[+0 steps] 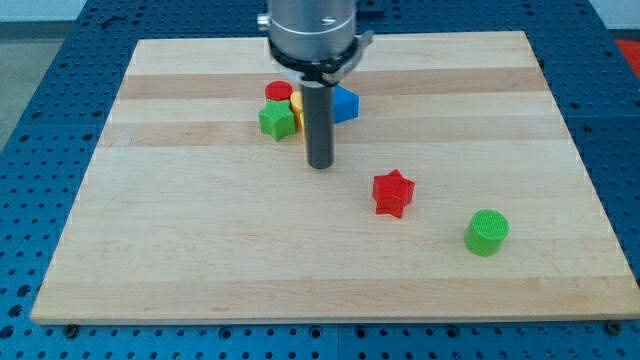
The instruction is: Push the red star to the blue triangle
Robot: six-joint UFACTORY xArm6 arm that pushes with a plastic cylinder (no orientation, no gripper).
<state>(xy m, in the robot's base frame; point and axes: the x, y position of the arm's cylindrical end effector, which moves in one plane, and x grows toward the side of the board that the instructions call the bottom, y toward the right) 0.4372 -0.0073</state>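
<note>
The red star [393, 192] lies on the wooden board [200, 250], right of centre. The blue triangle [345, 104] sits near the view's top centre, partly hidden behind my rod. My tip [320, 164] rests on the board between them, to the left of and slightly above the red star, and below and left of the blue triangle. It touches neither.
A cluster sits left of the rod: a red cylinder [278, 92], a green block [276, 121] and a yellow block [297, 106] mostly hidden by the rod. A green cylinder [487, 232] stands at the lower right. The board's edges drop to a blue perforated table [40, 150].
</note>
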